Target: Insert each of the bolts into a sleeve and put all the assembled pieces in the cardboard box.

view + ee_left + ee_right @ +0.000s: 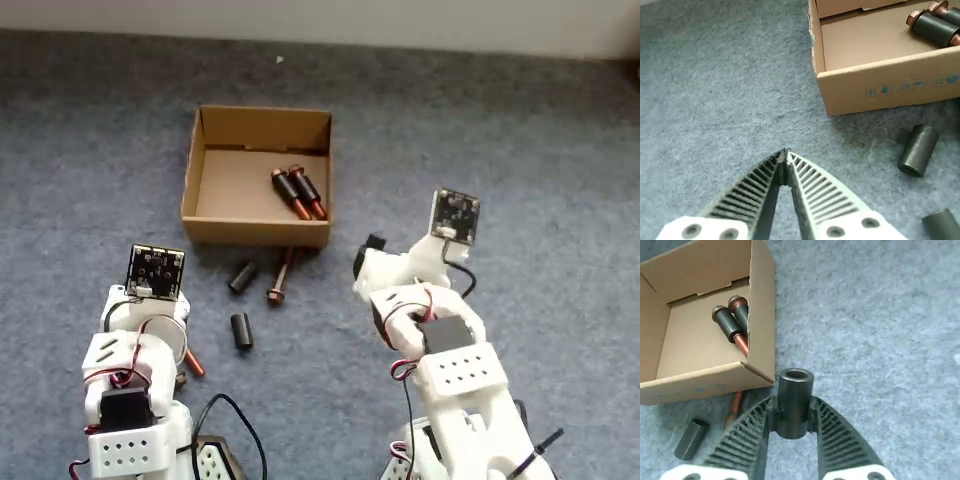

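High view is showing a grey carpeted counter (pixel 520 130) with the cardboard box (pixel 255 232) sitting open near its middle. Two assembled pieces (pixel 284 186) are lying side by side inside the box, against its right-hand wall, with their copper shafts pointing toward the front wall.

Just in front of the box, a loose bolt (pixel 282 275) is lying with its threaded end touching the base of the front wall and its flanged head pointing back toward the arms. One dark sleeve (pixel 243 277) is lying just beside that bolt, and a second dark sleeve (pixel 241 330) is resting a little nearer the arms. Another bolt (pixel 192 363) is poking out from beside the left arm's base, with only its copper shaft showing.

Left wrist view is showing the left end effector (pixel 785 154) hanging over bare carpet with its ribbed fingers (pixel 747 192) pressed together and nothing between them. The box's front corner and the two loose sleeves are lying off to one side of it.

Right wrist view is showing the right end effector (pixel 791 407) clamping a third sleeve (pixel 795 385) upright, with its open bore facing the camera. This held sleeve is hovering just off the box's front right corner, and the loose bolt is lying on the carpet beside it.
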